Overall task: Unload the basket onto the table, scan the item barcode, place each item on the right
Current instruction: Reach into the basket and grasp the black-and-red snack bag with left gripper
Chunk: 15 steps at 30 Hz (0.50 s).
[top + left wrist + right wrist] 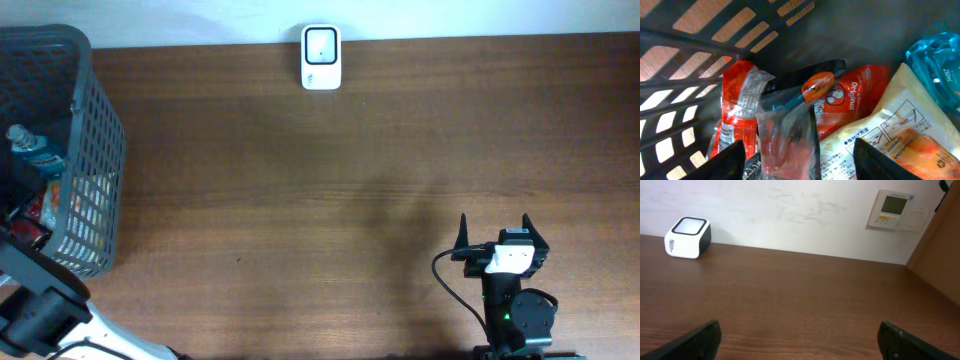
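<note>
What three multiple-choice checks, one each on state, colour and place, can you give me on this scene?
1. The right gripper is:
A) shut on the scanner
B) open and empty
C) shut on nothing

2. The basket is:
A) grey
B) white
C) green

3. The scanner stands:
A) in the basket
B) in the right gripper
C) on the table, at its far edge

Answers:
1 B: its jaws stand wide apart, with nothing between them.
2 A: its lattice walls are dark grey.
3 C: it sits alone at the table's back edge, apart from the basket and the gripper.
</note>
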Each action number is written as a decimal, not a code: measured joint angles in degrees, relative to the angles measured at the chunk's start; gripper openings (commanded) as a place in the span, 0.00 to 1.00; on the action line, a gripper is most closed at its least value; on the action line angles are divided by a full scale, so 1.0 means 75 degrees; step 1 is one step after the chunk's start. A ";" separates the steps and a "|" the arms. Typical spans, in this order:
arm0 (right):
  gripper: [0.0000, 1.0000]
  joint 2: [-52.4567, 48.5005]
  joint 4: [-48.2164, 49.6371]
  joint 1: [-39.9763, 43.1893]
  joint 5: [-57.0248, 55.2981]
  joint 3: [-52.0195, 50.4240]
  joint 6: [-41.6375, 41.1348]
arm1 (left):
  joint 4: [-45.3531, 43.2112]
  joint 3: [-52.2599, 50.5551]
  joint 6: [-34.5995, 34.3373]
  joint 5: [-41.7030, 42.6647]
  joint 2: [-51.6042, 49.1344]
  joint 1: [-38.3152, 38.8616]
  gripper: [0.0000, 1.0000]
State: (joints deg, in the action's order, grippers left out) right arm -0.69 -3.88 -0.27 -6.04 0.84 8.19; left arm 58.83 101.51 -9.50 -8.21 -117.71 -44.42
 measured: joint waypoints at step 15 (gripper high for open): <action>0.98 0.0000 0.0000 0.0000 0.0000 0.0000 0.0003 | -0.0280 -0.0006 0.0003 -0.0227 -0.0781 0.0020 0.15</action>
State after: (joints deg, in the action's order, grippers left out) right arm -0.69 -3.88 -0.27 -6.04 0.84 8.21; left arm 56.73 101.47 -9.47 -9.91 -123.57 -44.27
